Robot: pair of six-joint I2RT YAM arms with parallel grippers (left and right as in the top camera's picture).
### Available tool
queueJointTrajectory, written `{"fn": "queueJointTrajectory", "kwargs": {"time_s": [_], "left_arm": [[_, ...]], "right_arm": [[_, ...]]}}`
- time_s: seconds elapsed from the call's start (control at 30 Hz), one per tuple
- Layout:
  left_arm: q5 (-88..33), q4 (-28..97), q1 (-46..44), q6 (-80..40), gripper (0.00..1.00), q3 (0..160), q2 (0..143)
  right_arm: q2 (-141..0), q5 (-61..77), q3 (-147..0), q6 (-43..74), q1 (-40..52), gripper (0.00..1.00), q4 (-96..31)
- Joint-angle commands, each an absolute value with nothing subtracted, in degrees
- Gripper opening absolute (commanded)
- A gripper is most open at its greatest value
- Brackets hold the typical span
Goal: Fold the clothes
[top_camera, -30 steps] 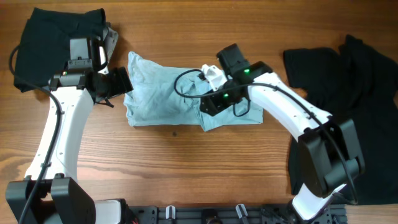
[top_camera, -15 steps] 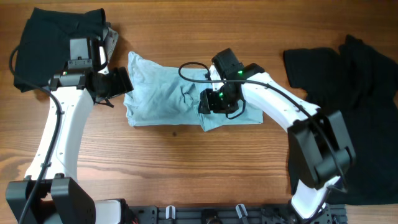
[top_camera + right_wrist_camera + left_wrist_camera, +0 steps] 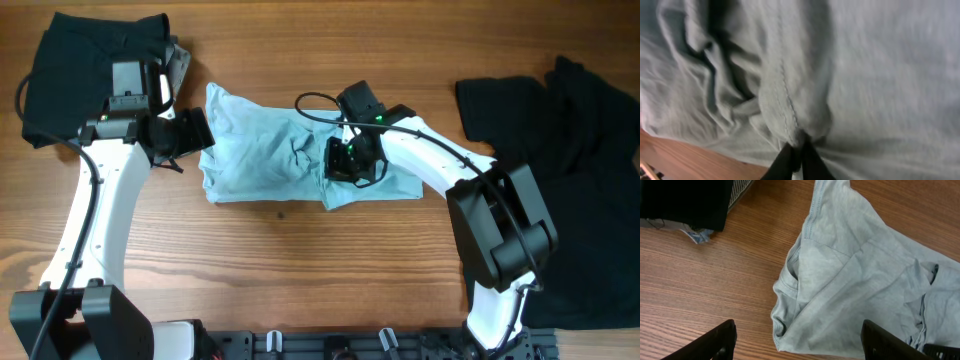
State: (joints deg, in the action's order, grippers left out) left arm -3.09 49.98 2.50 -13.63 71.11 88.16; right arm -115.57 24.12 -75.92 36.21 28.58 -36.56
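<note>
The pale sky-blue soft cloth T-shirt (image 3: 260, 155) lies crumpled and partly folded in the middle of the brown wooden table (image 3: 300, 260). The right gripper (image 3: 797, 155) is down on its right half, both fingers closed together on a small raised fold of the blue cloth. The left gripper (image 3: 200, 130) is at the shirt's left edge, fingers wide apart, holding nothing. One black T-shirt (image 3: 90, 60) lies bunched at the far left corner. Another black garment (image 3: 560, 130) is spread at the right.
</note>
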Motion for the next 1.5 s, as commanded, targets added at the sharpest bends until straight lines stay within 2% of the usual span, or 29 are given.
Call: {"fn": "queueJointTrajectory", "kwargs": {"time_s": [0.0, 0.37, 0.4, 0.43, 0.47, 0.5, 0.53, 0.63, 0.7, 0.73, 0.87, 1.13, 1.27, 1.43, 1.47], "left_arm": [[-4.01, 49.95, 2.35, -13.30, 0.79, 72.01, 87.44], [-3.99, 48.05, 2.35, -13.30, 0.80, 72.01, 87.44], [-4.01, 47.94, 2.35, -13.30, 0.80, 72.01, 87.44], [-4.01, 47.94, 2.35, -13.30, 0.80, 72.01, 87.44], [-4.01, 47.99, 2.35, -13.30, 0.80, 72.01, 87.44], [-4.03, 48.05, 2.35, -13.30, 0.80, 72.01, 87.44], [-4.05, 48.25, 2.35, -13.32, 0.81, 72.01, 87.44], [-6.35, 49.34, 2.35, -13.30, 0.82, 72.01, 87.44], [-7.79, 50.85, 2.35, -13.28, 0.84, 71.68, 87.66], [-7.90, 51.13, 2.35, -13.26, 0.89, 70.57, 88.07], [-9.02, 46.78, 2.35, -11.07, 0.99, 64.53, 90.98], [-12.43, 30.81, 2.35, -7.33, 0.99, 62.13, 106.13], [-17.56, 27.49, 2.33, -6.13, 0.93, 62.13, 111.09], [-21.02, 25.65, 2.33, -6.13, 0.57, 62.13, 114.45], [-21.04, 25.74, 2.33, -6.15, 0.47, 62.13, 114.45]], "right_arm": [[-115.24, 29.63, -75.75, 29.67, 27.99, 0.04, -33.04], [-110.78, 31.40, -76.16, 28.69, 27.20, 0.04, -28.71], [-110.78, 31.46, -76.16, 28.67, 27.29, 0.16, -28.53], [-110.78, 31.62, -76.16, 28.42, 27.38, 0.44, -28.82], [-110.78, 31.59, -76.16, 28.25, 27.38, 0.64, -29.56], [-110.78, 31.62, -76.16, 26.87, 27.20, 0.67, -30.63], [-110.78, 31.62, -76.16, 25.80, 26.83, 0.66, -31.16], [-109.82, 33.30, -76.16, 20.27, 24.58, 0.55, -30.98], [-107.28, 33.36, -76.16, 16.95, 22.09, 0.55, -31.20], [-105.10, 33.32, -76.16, 14.90, 20.25, 0.54, -31.35], [-101.65, 33.32, -76.16, 15.03, 16.64, 0.59, -31.88], [-101.69, 33.30, -76.16, 15.00, 15.94, 0.62, -33.74], [-101.69, 32.62, -76.16, 14.98, 15.92, 0.62, -33.69], [-101.69, 32.64, -76.16, 15.03, 15.92, 0.60, -33.69], [-101.69, 32.64, -76.16, 15.00, 15.92, 0.59, -33.71]]}}
